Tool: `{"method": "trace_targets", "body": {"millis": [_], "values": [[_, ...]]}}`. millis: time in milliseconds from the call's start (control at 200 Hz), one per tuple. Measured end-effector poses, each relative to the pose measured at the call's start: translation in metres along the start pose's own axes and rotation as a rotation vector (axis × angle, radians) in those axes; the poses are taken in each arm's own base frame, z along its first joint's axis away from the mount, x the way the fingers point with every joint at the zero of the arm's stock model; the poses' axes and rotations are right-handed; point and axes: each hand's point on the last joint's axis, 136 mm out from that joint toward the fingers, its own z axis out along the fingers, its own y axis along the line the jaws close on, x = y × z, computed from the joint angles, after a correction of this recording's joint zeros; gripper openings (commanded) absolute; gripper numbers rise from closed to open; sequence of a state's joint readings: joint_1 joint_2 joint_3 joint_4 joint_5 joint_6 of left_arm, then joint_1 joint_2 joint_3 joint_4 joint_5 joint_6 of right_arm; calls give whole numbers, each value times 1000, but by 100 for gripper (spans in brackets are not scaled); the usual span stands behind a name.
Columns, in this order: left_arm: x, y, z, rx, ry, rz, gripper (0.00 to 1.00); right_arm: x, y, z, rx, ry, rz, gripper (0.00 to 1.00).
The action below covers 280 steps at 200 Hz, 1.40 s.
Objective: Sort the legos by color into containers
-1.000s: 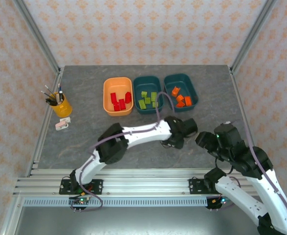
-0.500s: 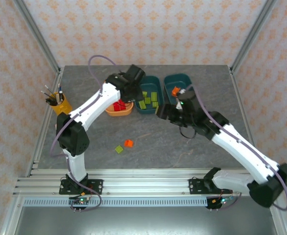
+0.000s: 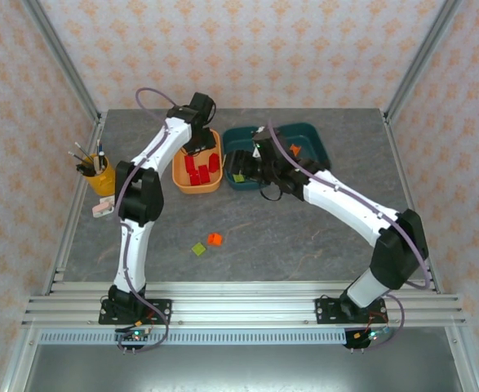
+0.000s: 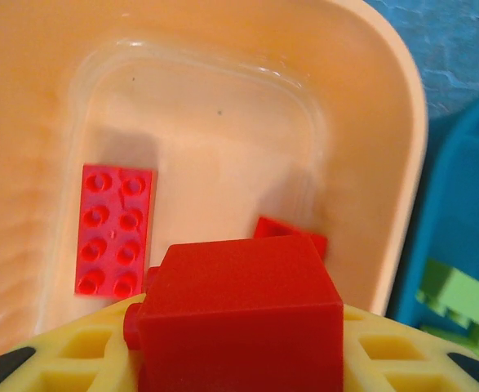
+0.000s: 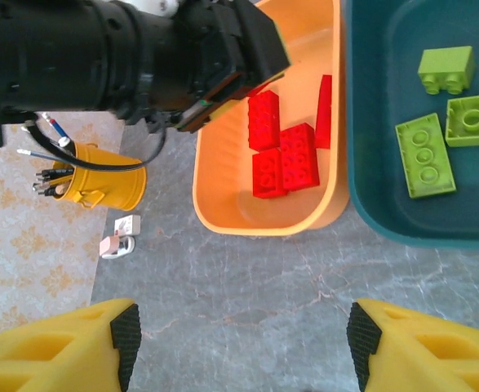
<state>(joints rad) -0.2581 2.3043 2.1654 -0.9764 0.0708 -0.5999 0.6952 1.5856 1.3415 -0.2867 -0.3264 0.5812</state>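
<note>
Nearest the arm bases, a green brick (image 3: 198, 248) and an orange brick (image 3: 215, 239) are lying loose on the desk (image 3: 304, 245), just beside each other and well apart from the tubs. Farther out, the right jaws are hanging wide open and empty by the near edges of the orange tub (image 3: 180, 167) and the middle teal tub (image 5: 386, 122), where green bricks (image 5: 425, 159) are sitting. Farther on, the left jaws are gripping a red brick (image 4: 239, 314), partly closed around it, and holding it above the orange tub, over the red bricks (image 5: 284, 159) lying inside. The right teal tub (image 3: 312, 135) is holding orange bricks (image 3: 294, 150).

The step in hand looks like dropping off this red brick. The next move is calling for the left jaws to open over the tub floor, clear of the rim. After that the two loose bricks are waiting: green for the middle tub, orange for the right one.
</note>
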Motion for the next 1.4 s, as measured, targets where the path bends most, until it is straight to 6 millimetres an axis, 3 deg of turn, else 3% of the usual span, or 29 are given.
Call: {"method": "trace_targets", "body": {"millis": [205, 375, 465, 661, 926, 1046, 1146, 1276, 1401], "values": [[-3, 7, 37, -25, 42, -14, 41, -4, -1, 18, -15, -17, 7, 70], [3, 8, 52, -34, 76, -11, 43, -12, -9, 24, -7, -31, 39, 70], [4, 8, 56, -39, 84, -10, 46, -17, -19, 27, 8, -37, 70, 70], [6, 9, 58, -48, 96, -9, 64, -21, -27, 29, 21, -42, 91, 71], [0, 5, 47, -30, 79, -11, 66, -21, -27, 27, 31, -36, 66, 70], [-8, 2, 22, -8, 49, -23, 69, -13, -31, 27, 73, -12, -12, 70], [-14, 2, -20, 28, 2, -35, 71, 7, -25, 27, 100, 38, -117, 70], [-6, 16, -94, 92, -76, -65, 74, 54, -11, 27, 115, 149, -288, 70], [26, 45, -152, 155, -132, -95, 74, 103, 4, 23, 94, 266, -468, 70]]}}
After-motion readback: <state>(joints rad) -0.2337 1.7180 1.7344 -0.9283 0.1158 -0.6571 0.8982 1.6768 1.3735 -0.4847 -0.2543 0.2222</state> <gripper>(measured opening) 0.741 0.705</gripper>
